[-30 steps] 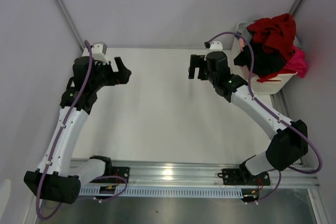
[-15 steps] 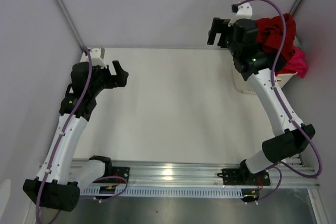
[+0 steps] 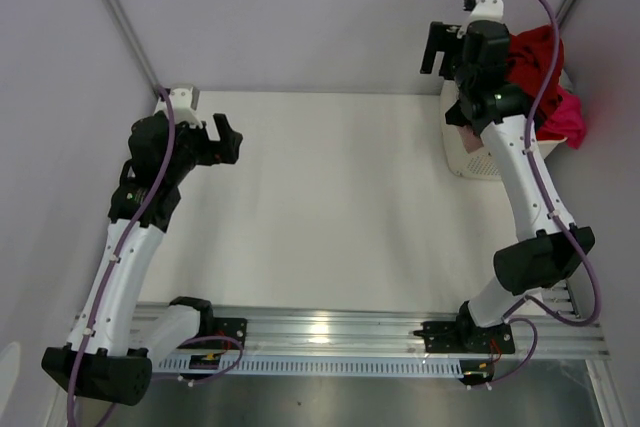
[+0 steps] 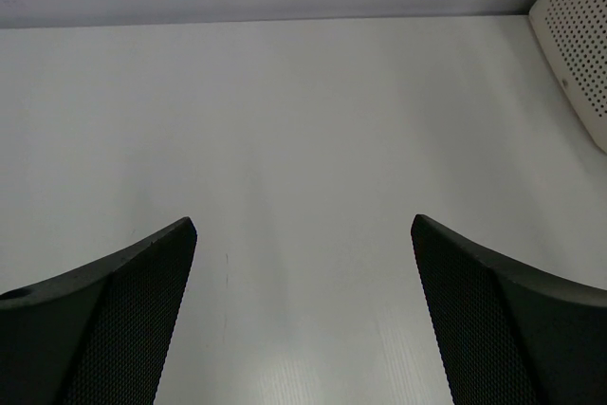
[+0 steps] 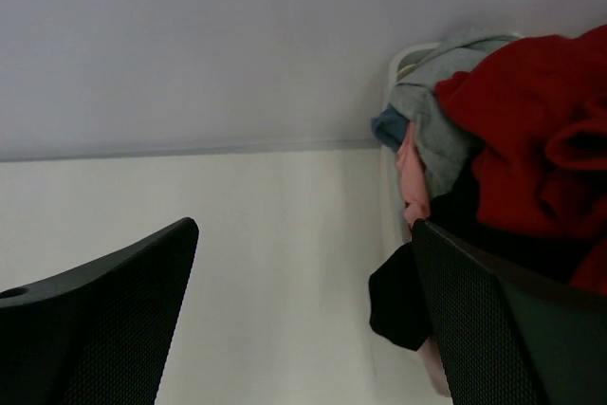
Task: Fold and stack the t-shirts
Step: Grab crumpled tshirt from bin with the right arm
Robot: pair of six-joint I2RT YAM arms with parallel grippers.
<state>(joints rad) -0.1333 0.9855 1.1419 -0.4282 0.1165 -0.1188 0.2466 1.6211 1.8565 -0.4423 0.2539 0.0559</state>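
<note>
Looking along your right arm's jaws, released and empty, you find the t-shirts [image 3: 545, 97] heaped in the basket [image 3: 465, 157] just off their right side, dark red tee [image 5: 531, 120] uppermost, while the left arm's jaws, also released, sit well apart across the bench [image 4: 303, 92].
</note>
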